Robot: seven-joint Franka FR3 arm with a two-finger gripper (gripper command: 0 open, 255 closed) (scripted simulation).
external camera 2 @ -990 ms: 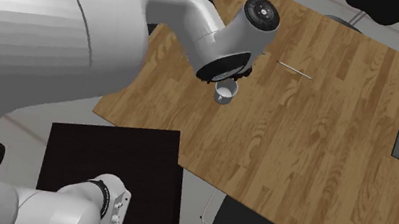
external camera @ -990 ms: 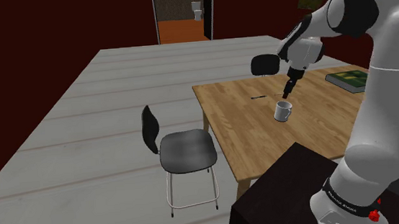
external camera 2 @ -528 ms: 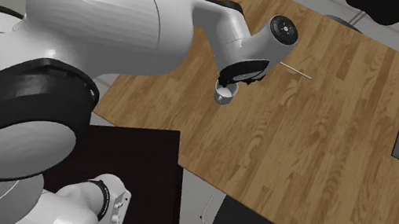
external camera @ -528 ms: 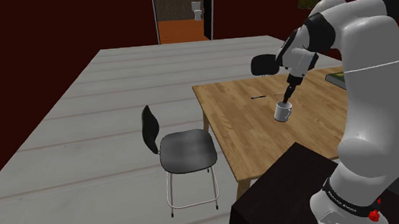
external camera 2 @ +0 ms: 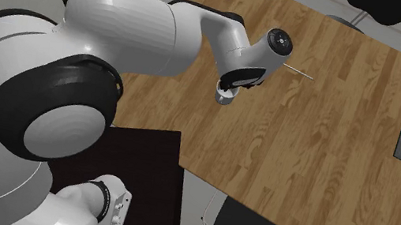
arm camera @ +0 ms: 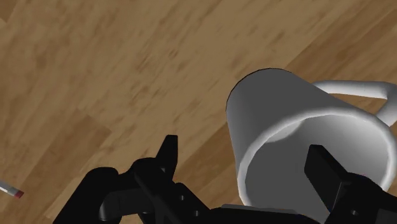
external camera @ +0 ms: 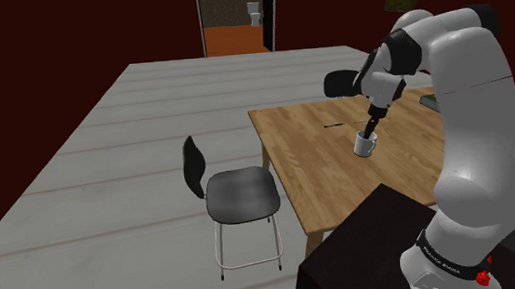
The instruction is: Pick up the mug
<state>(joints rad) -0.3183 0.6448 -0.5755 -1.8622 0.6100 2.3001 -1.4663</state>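
Wooden table [arm camera: 121, 57], plank grain. White mug [arm camera: 286, 105] stands upright right under the gripper [arm camera: 243, 147]. Fingers spread, clasping nothing: one finger [arm camera: 169, 149] outside the mug's wall with a gap, the other inside its mouth; handle [arm camera: 366, 89] beyond the inner finger. Judgement: centre the wall between the fingers, close slowly to avoid tipping, then lift straight.

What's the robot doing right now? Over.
Hand open, one finger outside the mug, one over its mouth. Mug upright on table, not gripped. Nothing in the way.
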